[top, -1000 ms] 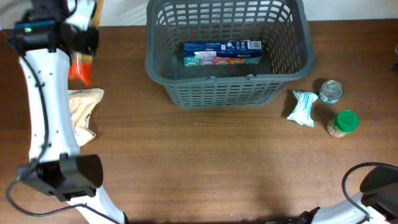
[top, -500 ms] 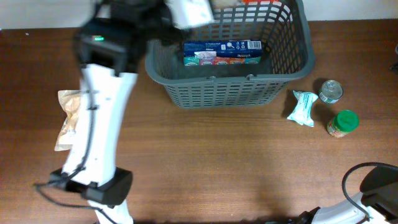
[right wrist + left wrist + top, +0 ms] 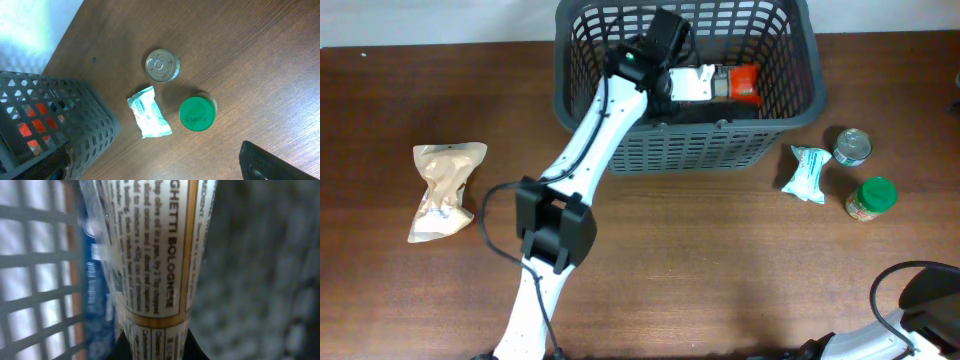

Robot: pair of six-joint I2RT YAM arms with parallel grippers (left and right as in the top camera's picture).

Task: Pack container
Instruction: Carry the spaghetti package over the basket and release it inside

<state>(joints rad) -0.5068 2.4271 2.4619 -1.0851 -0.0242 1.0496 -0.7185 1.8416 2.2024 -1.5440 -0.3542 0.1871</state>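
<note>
The container point(image 3: 685, 150) stands upright on the table point(image 3: 670, 270), and the left arm reaches over its near wall and down inside. The left gripper point(image 3: 672, 82) is clamped tight on a white packet point(image 3: 720, 84) with a red end, held low above the container's floor.

Risks, biggest first. That arm is deep in the container, so a careless lift could catch the rim and drag or tip the whole thing. If the packet is let go while tilted, it may lean on the blue box point(image 3: 95, 310) beside it and take up room the remaining groceries will need.

The right gripper point(image 3: 272, 162) is spread wide with nothing in it, out to the container's right.

The overhead alone shows the beige pouch point(image 3: 444, 185) well apart to the container's left. Its wrist view alone gives the packet's print, a spaghetti bolognese recipe, and the fingers pinching its lower edge. The right wrist view gives the cleanest look at the sachet point(image 3: 150, 111), green-lidded jar point(image 3: 197, 113) and tin can point(image 3: 162, 65) near the container's right end, with red showing through the lattice
</note>
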